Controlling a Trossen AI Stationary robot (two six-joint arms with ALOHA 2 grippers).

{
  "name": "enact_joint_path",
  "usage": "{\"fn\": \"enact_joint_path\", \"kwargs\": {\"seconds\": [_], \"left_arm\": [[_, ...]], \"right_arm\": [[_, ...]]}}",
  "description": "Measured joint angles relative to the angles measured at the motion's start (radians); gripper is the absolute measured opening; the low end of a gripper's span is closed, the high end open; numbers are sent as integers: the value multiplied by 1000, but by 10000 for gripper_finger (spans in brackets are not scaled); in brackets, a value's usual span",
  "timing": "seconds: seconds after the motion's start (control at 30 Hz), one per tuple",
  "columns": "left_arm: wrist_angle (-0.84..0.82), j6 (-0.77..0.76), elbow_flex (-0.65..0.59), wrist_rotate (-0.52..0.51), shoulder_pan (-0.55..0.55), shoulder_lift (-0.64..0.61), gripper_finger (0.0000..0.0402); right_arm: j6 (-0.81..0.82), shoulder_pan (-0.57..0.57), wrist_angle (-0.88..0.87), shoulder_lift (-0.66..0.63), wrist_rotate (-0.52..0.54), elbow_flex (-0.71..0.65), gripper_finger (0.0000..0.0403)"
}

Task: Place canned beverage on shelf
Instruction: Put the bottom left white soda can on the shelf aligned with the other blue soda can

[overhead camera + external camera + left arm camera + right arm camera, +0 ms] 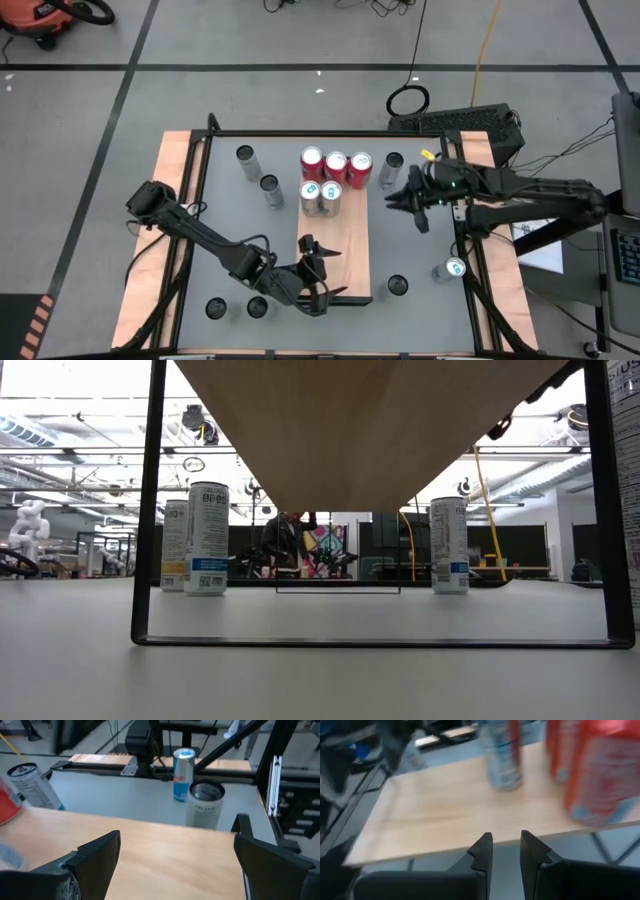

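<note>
Five cans (330, 178) stand on the shelf (345, 250). Left end effector (322, 272) is open above it; right end effector (404, 205) is closed and empty, beside it.

From where I stand, the far end of the shelf (336, 262) is crowded by three red cans (335, 165) and two silver cans (320, 197), its middle lies bare, and the left gripper (318, 268) occupies the near end.

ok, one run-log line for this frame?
shelf: five cans at far end | left gripper: open, empty, over shelf's near end | right gripper: shut, empty, just off shelf's right edge
</note>
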Motion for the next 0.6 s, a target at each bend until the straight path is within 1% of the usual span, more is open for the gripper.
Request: {"fn": "enact_joint_path", "kwargs": {"seconds": [0.07, 0.27, 0.37, 0.43, 0.6], "left_arm": [[-34, -31, 1, 14, -1, -26, 388], [-269, -109, 2, 26, -51, -112, 388], [-375, -154, 2, 102, -83, -145, 388], [-459, -222, 1, 138, -104, -162, 388], [-606, -385, 0, 156, -152, -205, 388]], "right_arm": [[17, 74, -22, -2, 52, 0, 38], [26, 259, -21, 2, 209, 0, 38], [17, 328, -21, 2, 260, 0, 38], [6, 368, -19, 2, 295, 0, 38], [-19, 441, -5, 2, 380, 0, 38]]}}
